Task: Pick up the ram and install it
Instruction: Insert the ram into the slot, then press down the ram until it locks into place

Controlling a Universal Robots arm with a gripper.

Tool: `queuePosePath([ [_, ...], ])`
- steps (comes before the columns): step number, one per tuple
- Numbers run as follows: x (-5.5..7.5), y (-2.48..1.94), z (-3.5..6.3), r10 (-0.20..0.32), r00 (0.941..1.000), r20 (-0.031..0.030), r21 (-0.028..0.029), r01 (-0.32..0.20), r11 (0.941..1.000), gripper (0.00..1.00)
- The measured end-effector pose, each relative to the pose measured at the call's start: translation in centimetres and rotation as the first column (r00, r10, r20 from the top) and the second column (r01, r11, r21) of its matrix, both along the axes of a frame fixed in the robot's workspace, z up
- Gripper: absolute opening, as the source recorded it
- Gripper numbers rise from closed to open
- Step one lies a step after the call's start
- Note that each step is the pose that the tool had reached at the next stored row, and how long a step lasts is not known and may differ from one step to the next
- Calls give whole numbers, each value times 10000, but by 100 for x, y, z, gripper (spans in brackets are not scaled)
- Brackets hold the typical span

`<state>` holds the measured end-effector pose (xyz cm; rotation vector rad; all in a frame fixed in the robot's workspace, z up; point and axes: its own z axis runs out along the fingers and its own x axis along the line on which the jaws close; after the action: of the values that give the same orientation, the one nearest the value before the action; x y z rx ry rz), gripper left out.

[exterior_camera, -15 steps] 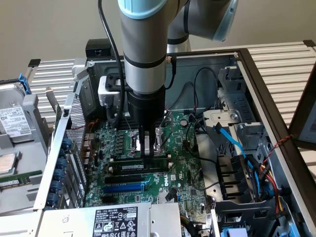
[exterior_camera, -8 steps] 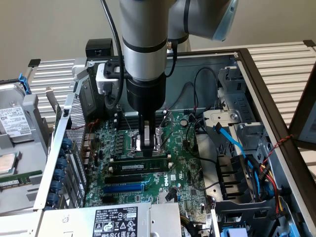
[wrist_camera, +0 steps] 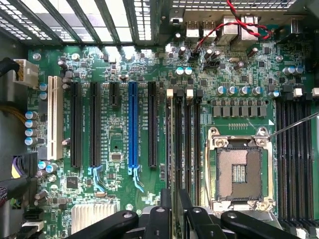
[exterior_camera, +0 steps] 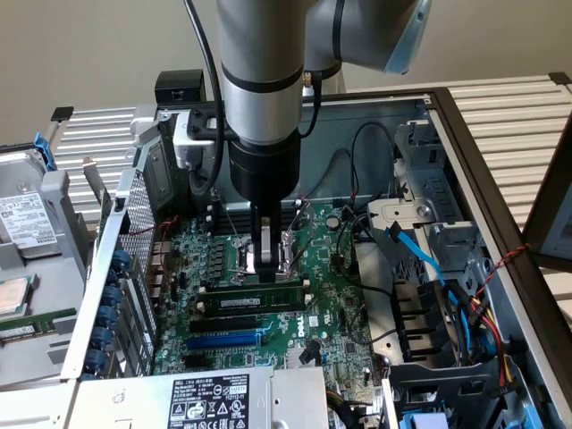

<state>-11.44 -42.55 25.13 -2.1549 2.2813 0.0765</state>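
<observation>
inside the computer case, the end effector [exterior_camera: 268, 259] grips the ram [exterior_camera: 255, 298] by its top edge; stiff, light, fragile.

From my remote station it looked like a computer repair workshop or robotics lab. An opened computer case [exterior_camera: 465, 170] lay on its side with its green circuit board [exterior_camera: 268, 313] bare, cables [exterior_camera: 420, 259] loose inside. A grey tray of computer parts with a labelled drive sat to the exterior view's left, and a grey robot arm [exterior_camera: 259, 89] reached down into the case.
</observation>
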Motion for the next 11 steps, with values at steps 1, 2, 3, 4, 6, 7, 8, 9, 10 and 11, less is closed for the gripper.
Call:
queuePosePath([
  [1, 0, -1, 0, -1, 10000, 1, 10, 1, 10000, 20],
  [2, 0, -2, 0, 0, 10000, 0, 18, 0, 10000, 20],
  [3, 0, -2, 0, -1, 10000, 0, 27, 1, 10000, 20],
  [4, 0, -3, 0, -1, 10000, 0, 36, 1, 10000, 20],
  [6, 0, -5, 0, -1, 10000, 0, 53, 1, 10000, 20],
  [7, 0, -5, 0, 0, 10000, 0, 62, 0, 10000, 20],
  [8, 0, -6, 0, -1, 10000, 0, 71, 1, 10000, 20],
  [9, 0, -7, 0, 0, 10000, 0, 80, 0, 10000, 20],
  [10, 0, -8, 0, 0, 10000, 0, 88, 0, 10000, 20],
  [11, 0, -8, 0, -1, 10000, 0, 97, 1, 10000, 18],
])
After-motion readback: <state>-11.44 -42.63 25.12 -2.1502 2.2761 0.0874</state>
